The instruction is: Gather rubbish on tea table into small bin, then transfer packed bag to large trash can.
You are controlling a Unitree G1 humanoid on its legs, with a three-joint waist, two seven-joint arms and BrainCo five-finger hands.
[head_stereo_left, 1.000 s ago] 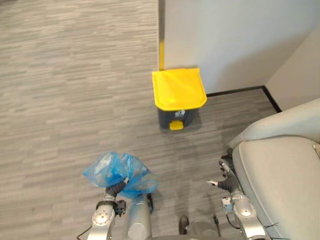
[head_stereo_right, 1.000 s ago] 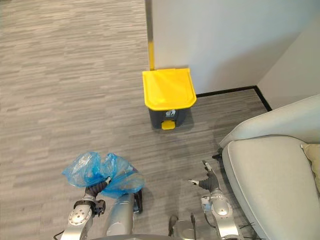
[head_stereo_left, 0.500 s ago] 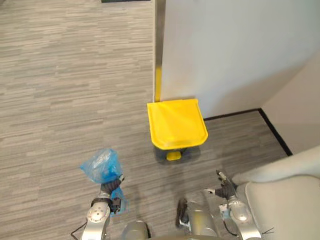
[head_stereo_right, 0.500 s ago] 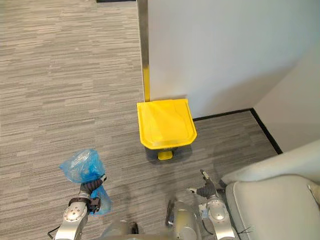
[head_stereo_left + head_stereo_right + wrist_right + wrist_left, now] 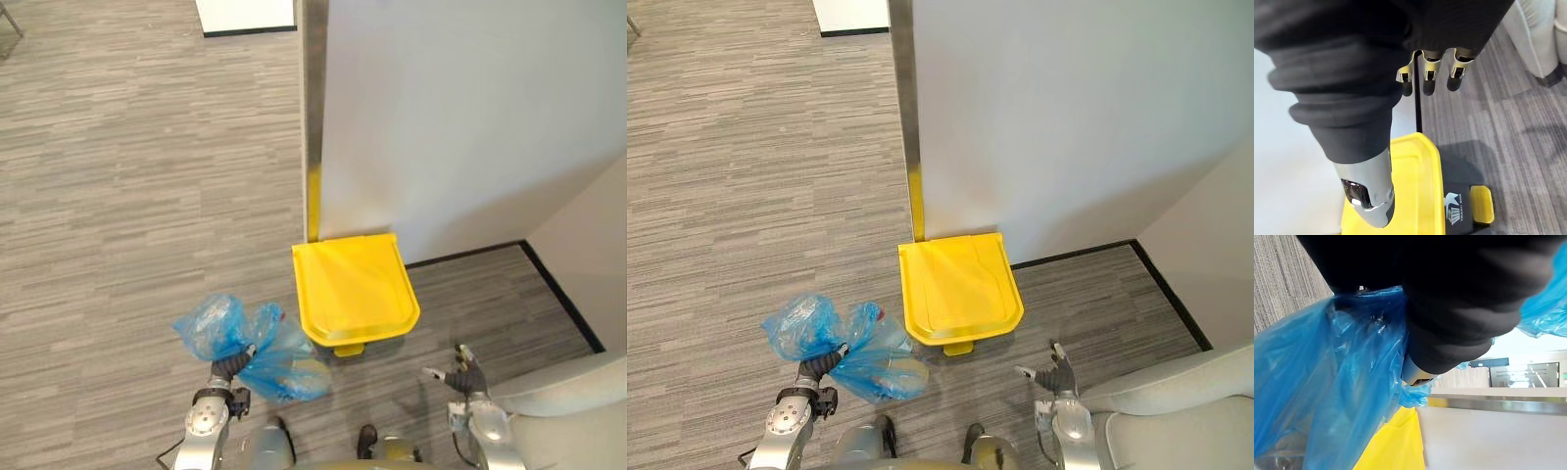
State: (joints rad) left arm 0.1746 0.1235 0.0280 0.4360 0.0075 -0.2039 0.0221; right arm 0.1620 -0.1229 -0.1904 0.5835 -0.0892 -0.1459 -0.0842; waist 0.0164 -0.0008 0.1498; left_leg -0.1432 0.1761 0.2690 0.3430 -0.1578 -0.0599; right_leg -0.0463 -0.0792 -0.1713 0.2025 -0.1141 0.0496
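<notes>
crumpled blue bag (image 5: 257,345) beside closed yellow-lidded bin (image 5: 355,290).

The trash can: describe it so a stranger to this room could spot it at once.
Find the white wall, whose corner juts into the grey floor. The trash can stands at its foot, lid closed. Its yellow lid and pedal set it apart from the blue bag in the left hand beside it.

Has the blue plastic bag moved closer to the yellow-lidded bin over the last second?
Yes. The blue plastic bag, gripped in the left hand, has come up right beside the yellow-lidded bin, from well short of it.
</notes>
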